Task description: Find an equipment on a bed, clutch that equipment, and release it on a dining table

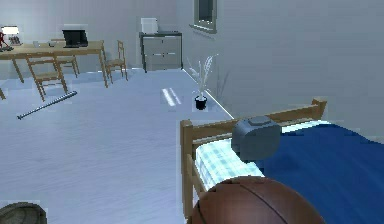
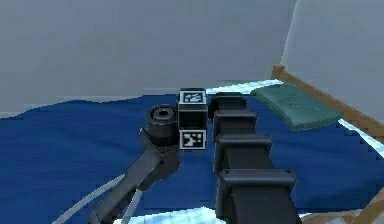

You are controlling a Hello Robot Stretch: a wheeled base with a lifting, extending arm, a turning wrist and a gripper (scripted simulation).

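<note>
I am at the bed, and the basketball is close in front of me. My gripper is out by the blue blanket; I cannot tell if it holds anything. I think getting the ball to the far dining table comes next.

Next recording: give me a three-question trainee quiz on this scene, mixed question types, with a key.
1. True or false: the basketball sits on the dining table.
2. What lies on the floor near the chairs? A) skateboard B) baseball bat C) umbrella
3. Fill in: the arm extends over a ___ blanket.
Key: 1 false; 2 B; 3 blue.
</note>
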